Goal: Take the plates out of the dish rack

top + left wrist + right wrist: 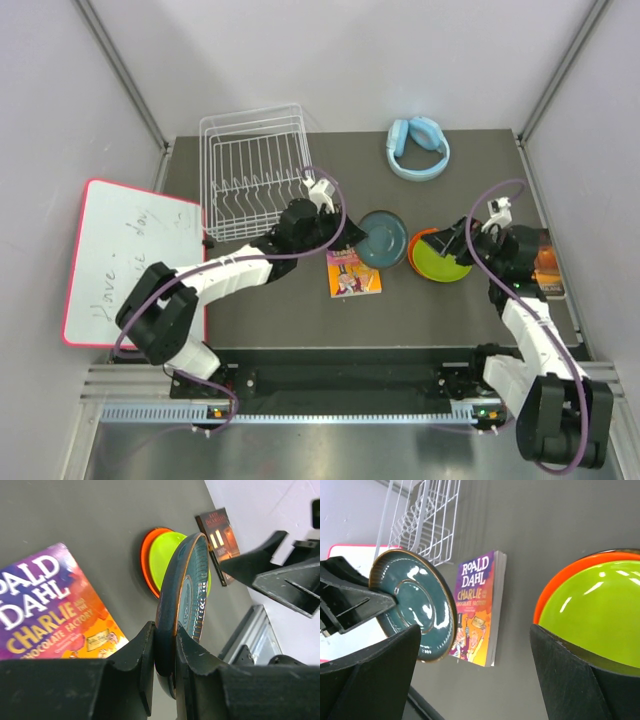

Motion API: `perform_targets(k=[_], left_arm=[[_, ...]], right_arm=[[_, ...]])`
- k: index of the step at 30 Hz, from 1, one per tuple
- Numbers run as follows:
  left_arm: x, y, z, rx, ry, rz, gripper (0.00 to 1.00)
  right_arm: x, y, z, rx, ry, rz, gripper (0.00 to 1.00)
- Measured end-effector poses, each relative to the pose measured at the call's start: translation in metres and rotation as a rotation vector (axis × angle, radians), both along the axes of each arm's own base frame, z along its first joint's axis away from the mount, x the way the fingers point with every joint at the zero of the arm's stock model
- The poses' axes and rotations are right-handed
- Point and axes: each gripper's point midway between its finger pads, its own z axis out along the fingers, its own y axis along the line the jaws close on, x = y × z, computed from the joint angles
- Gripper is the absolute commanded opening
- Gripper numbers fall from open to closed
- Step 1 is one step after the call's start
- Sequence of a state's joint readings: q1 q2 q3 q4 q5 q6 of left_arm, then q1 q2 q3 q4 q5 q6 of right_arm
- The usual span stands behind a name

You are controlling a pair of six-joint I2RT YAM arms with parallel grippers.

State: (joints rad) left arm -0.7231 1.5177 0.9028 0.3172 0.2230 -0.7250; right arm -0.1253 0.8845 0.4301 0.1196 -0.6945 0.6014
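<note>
One plate [189,580] — in left claw [165,634]

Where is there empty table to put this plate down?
Bare table lies between the dish rack and headphones, and between the Roald Dahl book and the near edge. Crowded around the dark green plate and lime plate on the orange plate.
</note>
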Motion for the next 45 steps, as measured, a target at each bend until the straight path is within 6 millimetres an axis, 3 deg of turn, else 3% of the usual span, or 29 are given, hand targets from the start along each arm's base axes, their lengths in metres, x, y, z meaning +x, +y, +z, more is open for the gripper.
perform_targets(k=[10, 13, 15, 16, 17, 20, 21, 23, 24, 27, 28, 31, 36, 39, 45], left_arm=[[-0.014, -0.030, -0.008, -0.070, 0.029, -0.098, 0.00], [-0.015, -0.039, -0.009, -0.104, 0.033, -0.119, 0.00], [-0.015, -0.043, -0.011, -0.122, 0.037, -0.130, 0.00], [-0.015, -0.045, -0.013, -0.126, 0.041, -0.136, 0.00], [-0.013, -0.044, -0.016, -0.120, 0.046, -0.124, 0.00], [-0.005, -0.038, -0.019, -0.146, 0.084, -0.114, 0.00], [-0.005, -0.039, -0.018, -0.149, 0.082, -0.117, 0.17], [-0.005, -0.040, -0.016, -0.151, 0.079, -0.121, 0.38], [-0.005, -0.041, -0.014, -0.150, 0.074, -0.126, 0.60], [-0.005, -0.046, -0.014, -0.103, 0.029, -0.134, 0.82], [-0.004, -0.046, -0.012, -0.084, 0.006, -0.126, 0.99], [-0.001, -0.042, -0.007, -0.013, -0.067, -0.105, 0.99], [0.015, -0.010, 0.004, 0.135, -0.194, 0.009, 0.99], [0.023, 0.007, 0.016, 0.192, -0.254, 0.069, 0.99], [0.027, 0.033, 0.035, 0.250, -0.334, 0.156, 0.99]], right_arm=[[0.001, 0.036, -0.018, 0.072, 0.057, 0.103, 0.85], [-0.001, 0.050, -0.020, 0.082, 0.063, 0.145, 0.63], [-0.002, 0.056, -0.022, 0.089, 0.069, 0.165, 0.18], [-0.002, 0.058, -0.022, 0.090, 0.069, 0.171, 0.04], [-0.002, 0.058, -0.022, 0.105, 0.080, 0.171, 0.00], [-0.002, 0.058, -0.016, 0.130, 0.064, 0.177, 0.00], [-0.002, 0.058, -0.014, 0.134, 0.061, 0.177, 0.00], [-0.002, 0.057, -0.010, 0.129, 0.049, 0.165, 0.00], [-0.003, 0.055, -0.009, 0.124, 0.046, 0.158, 0.00], [-0.001, 0.045, -0.003, 0.054, 0.024, 0.101, 0.00], [0.002, 0.036, -0.004, 0.027, 0.024, 0.060, 0.00], [0.010, -0.004, -0.015, -0.060, 0.060, -0.110, 0.00], [0.010, -0.054, -0.043, -0.133, 0.166, -0.278, 0.00], [0.008, -0.068, -0.062, -0.152, 0.235, -0.310, 0.00], [0.007, -0.077, -0.080, -0.168, 0.295, -0.320, 0.00]])
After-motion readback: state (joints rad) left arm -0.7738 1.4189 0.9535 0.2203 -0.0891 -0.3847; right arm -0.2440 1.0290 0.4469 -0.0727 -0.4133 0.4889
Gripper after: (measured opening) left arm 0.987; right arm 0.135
